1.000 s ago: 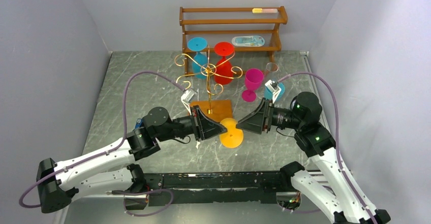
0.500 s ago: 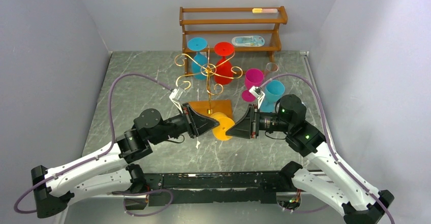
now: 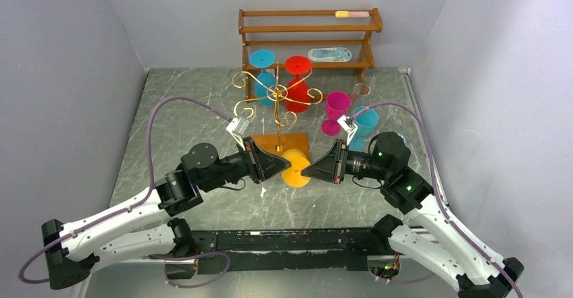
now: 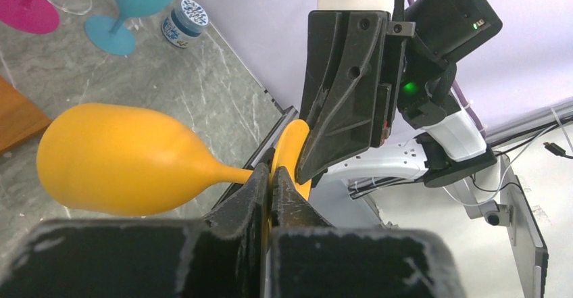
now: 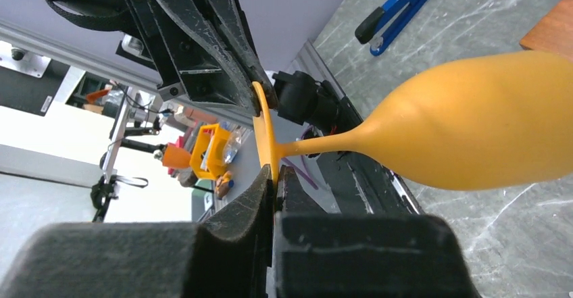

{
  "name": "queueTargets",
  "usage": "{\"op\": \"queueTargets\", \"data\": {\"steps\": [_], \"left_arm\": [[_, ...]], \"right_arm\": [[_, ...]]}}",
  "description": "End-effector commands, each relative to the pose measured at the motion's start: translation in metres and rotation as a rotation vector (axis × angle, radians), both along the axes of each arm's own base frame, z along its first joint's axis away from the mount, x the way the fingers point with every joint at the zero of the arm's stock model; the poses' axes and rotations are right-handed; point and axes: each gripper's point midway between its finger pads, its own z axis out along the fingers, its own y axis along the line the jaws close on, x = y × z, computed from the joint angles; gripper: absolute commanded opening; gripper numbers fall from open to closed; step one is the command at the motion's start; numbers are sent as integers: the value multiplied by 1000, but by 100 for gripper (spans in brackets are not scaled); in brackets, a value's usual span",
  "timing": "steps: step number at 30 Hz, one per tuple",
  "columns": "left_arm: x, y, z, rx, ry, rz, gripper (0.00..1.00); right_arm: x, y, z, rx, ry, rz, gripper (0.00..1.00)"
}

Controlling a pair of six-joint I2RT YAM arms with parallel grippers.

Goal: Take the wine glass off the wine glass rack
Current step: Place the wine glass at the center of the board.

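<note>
Jaws of left gripper (image 3: 288,168) and right gripper (image 3: 305,172) clamp opposite foot edges of wine glass (image 4: 121,159), beside rack (image 3: 278,96).

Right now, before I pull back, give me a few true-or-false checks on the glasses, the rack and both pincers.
1. The left pincer and the right pincer are both shut on the foot of the orange glass. True.
2. The orange glass hangs from the rack. False: it is off the rack, held upside down between the two pincers.
3. A red glass hangs upside down on the rack. True.
4. The pink glass lies tipped over. False: it stands upright on the table, right of the rack.
</note>
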Motion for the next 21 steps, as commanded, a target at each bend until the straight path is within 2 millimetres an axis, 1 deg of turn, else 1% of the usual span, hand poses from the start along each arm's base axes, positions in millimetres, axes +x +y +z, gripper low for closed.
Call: {"op": "queueTargets", "data": {"steps": [1, 2, 4, 6, 7, 8, 9, 12, 14, 15, 16, 18, 20, 21], "left_arm": [[0, -4, 15, -23, -13, -6, 5], [0, -5, 15, -18, -11, -8, 9], [-1, -6, 15, -8, -9, -14, 19], [-3, -6, 16, -19, 1, -24, 25], [-5, -7, 17, -35, 0, -37, 30], [-8, -8, 17, -48, 3, -51, 38], [-10, -8, 16, -52, 9, -62, 44], [-17, -7, 9, -36, 9, -95, 53], [-23, -6, 8, -37, -2, -126, 60], [-26, -7, 8, -41, -2, -145, 61], [-29, -8, 6, -41, 3, -164, 61], [-36, -12, 4, -46, 11, -209, 58], [-40, -16, 3, -59, 20, -244, 54], [-40, -18, 4, -73, 29, -245, 50]], "right_arm": [[11, -6, 9, 23, -28, -99, 0], [12, -6, 10, 29, -29, -111, 0], [12, -6, 10, 33, -24, -112, 0], [12, -4, 7, 29, -7, -102, 0], [13, -4, 5, 26, 2, -104, 0], [13, -4, 4, 24, 10, -107, 0], [13, -4, 4, 26, 12, -110, 0], [14, -8, 11, 48, -4, -139, 0], [13, -12, 13, 66, -27, -155, 0], [13, -13, 12, 63, -39, -163, 0], [14, -15, 12, 56, -51, -173, 0], [11, -15, 14, 52, -71, -157, 0], [4, -10, 17, 65, -78, -98, 0], [1, -8, 18, 74, -75, -66, 0]]}}
